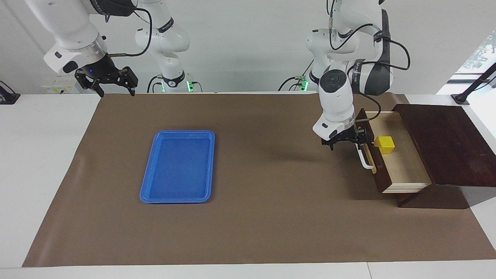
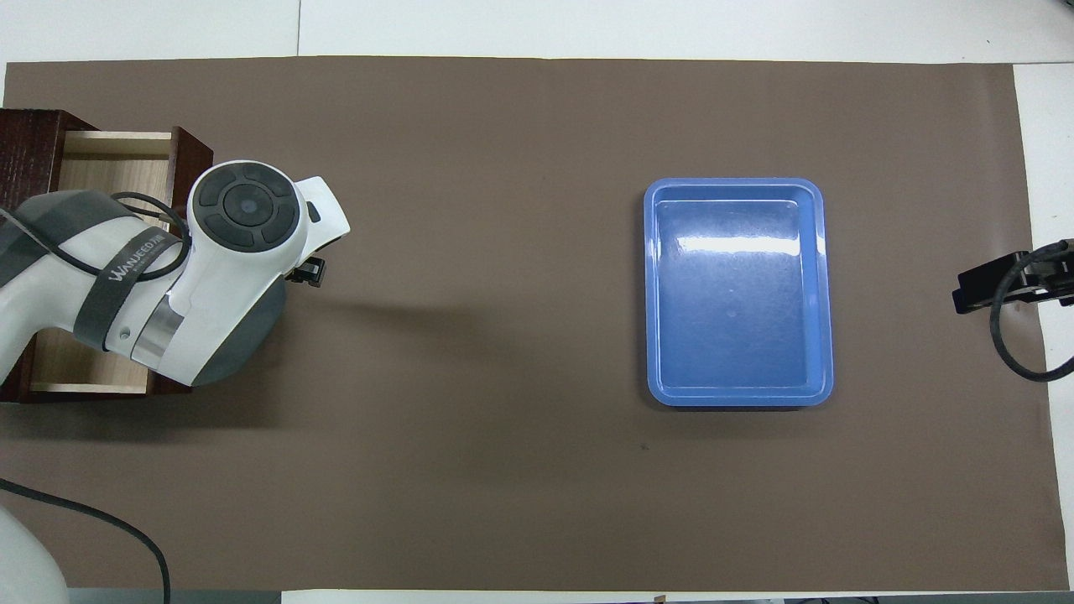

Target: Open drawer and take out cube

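Drawer: we see the drawer (image 1: pixel 391 155) pulled well out of its dark box (image 1: pixel 445 143), which stands at the left arm's end of the table (image 1: pixel 50 170); the opening step looks done to us.
Handle: the white bar handle (image 1: pixel 363 159) is free, with nothing gripping it.
Cube: the cube (image 1: pixel 384 144) lies on the pale floor of the open drawer, close to the drawer's front panel; we judge it not yet taken out.
Left gripper: the left gripper (image 1: pixel 344 142) hangs just in front of the drawer's front panel, above the handle's upper end, fingers apart and empty.
Right gripper: the right gripper (image 1: pixel 109 80) waits over the table's edge at the right arm's end, fingers spread, holding nothing.
Blue tray: the blue tray (image 1: pixel 205 135) sits empty toward the right arm's end.
Left to do: we think the whole pick remains, reaching into the drawer, closing on the cube and lifting it clear.
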